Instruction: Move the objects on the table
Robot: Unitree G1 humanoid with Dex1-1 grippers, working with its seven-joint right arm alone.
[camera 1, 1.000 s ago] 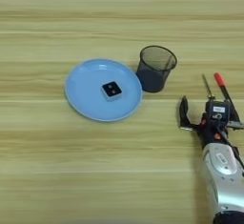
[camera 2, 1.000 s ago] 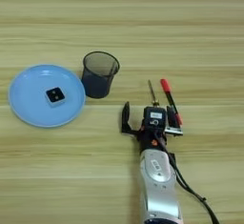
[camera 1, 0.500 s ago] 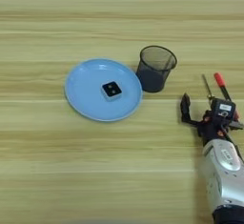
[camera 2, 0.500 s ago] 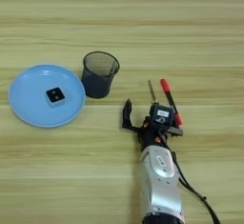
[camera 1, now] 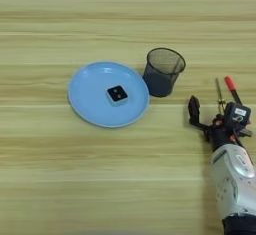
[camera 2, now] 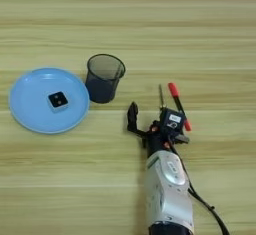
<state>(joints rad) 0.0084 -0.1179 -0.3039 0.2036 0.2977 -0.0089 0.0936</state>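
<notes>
The light-wood table (camera 1: 60, 179) carries a round blue plate (camera 1: 87, 104) left of centre, with a black mesh cup (camera 2: 104, 78) upright just beside its right rim. The right gripper (camera 2: 152, 124) rests low on the wood, its black fingers (camera 2: 132, 116) spread wide, grasping nothing. A slim screwdriver (camera 2: 176, 99) (red-tipped handle, thin shaft alongside) lies just beside it. The small black block (camera 1: 117, 94) sits on the plate's centre.

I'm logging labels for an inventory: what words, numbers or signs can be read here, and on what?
None can be read.
Black block on the blue plate: a white mark on top, too small to read.
Right gripper: a pale label on its housing, too blurred to read.
</notes>
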